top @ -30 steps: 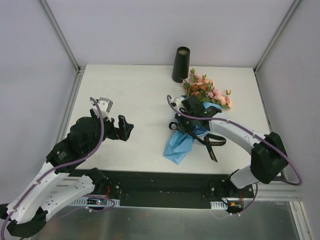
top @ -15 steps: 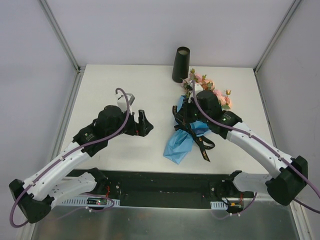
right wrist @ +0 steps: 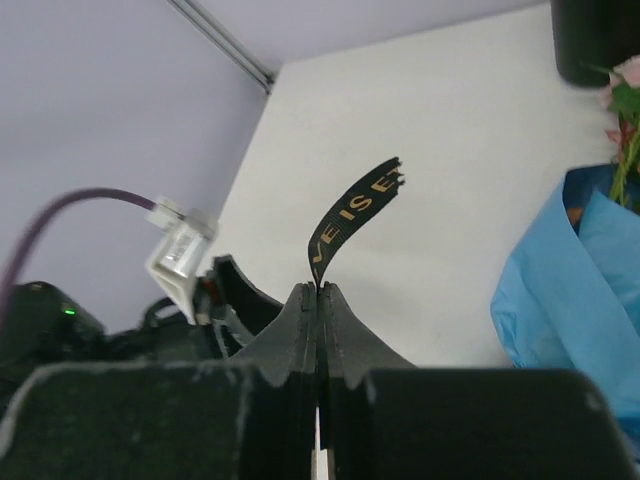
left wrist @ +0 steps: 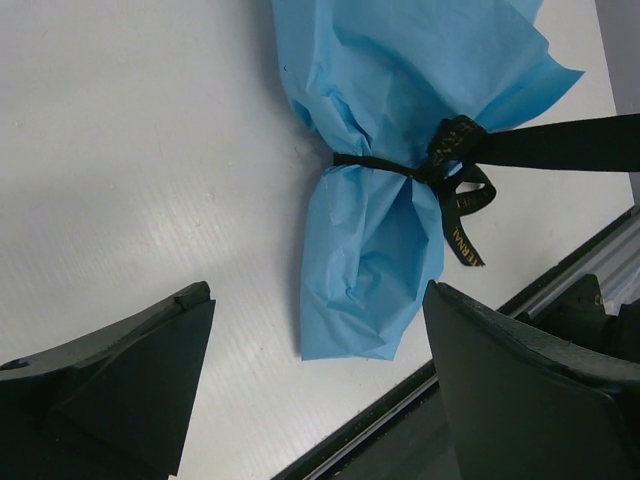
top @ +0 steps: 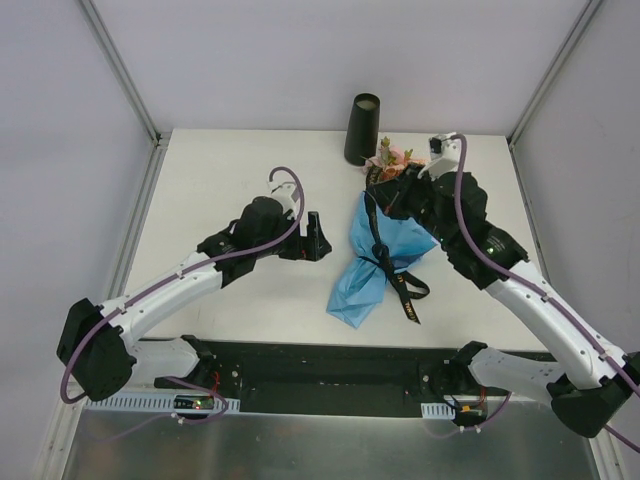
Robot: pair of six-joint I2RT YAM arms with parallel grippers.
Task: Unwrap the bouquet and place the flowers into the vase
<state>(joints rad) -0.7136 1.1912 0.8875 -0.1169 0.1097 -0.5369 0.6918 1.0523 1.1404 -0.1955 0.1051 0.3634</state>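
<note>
The bouquet (top: 385, 250) lies right of the table's middle, its blue paper (left wrist: 380, 200) cinched by a knotted black ribbon (left wrist: 455, 160). Pink flowers (top: 395, 158) poke out at its far end, next to the black vase (top: 362, 128) standing upright at the back. My right gripper (top: 378, 197) is shut on one ribbon end (right wrist: 355, 205), which runs taut from the knot to the pinched jaws (right wrist: 320, 292). Just left of the bouquet hovers my left gripper (top: 318, 240), open, with nothing between its fingers (left wrist: 110, 390).
The table's near edge with its black rail (top: 330, 362) runs close below the paper's tail (left wrist: 365, 330). Metal frame posts (top: 120, 70) and grey walls enclose the back and sides.
My right gripper has drawn the ribbon end away from the knot upward. The left arm has travelled right to the bouquet.
</note>
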